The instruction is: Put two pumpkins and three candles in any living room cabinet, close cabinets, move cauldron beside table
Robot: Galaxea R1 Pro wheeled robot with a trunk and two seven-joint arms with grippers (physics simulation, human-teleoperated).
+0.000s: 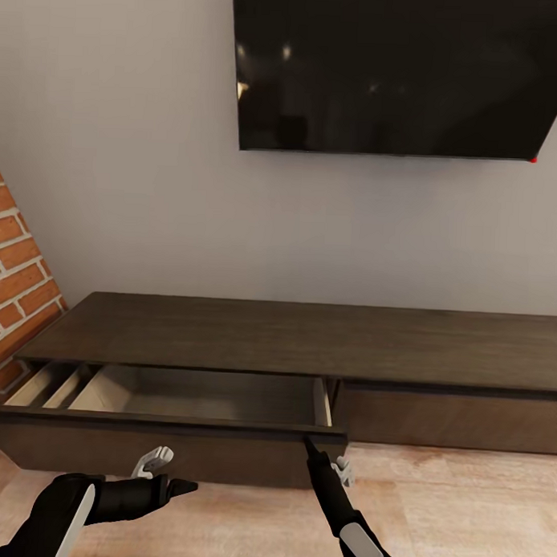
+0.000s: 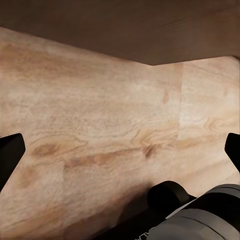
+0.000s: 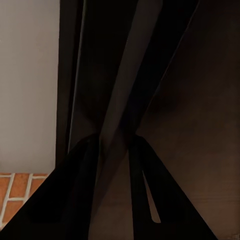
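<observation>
The right arm rises from the lower right of the head view, its forearm angled up and inward, and the right gripper (image 1: 312, 448) reaches the top edge of the open drawer's front panel at its right end. In the right wrist view its two dark fingers (image 3: 82, 175) sit either side of that thin edge, pinched onto it. The left arm lies low at the lower left, forearm roughly level, with the left gripper (image 1: 184, 487) pointing right over the wooden floor (image 1: 463, 510); its fingertips (image 2: 10, 150) stand wide apart, holding nothing.

One cabinet (image 1: 309, 336) spans mid-frame, with one drawer (image 1: 170, 391) pulled out at left, its beige interior bare. One television (image 1: 398, 74) hangs above; brick (image 1: 13, 277) shows at left.
</observation>
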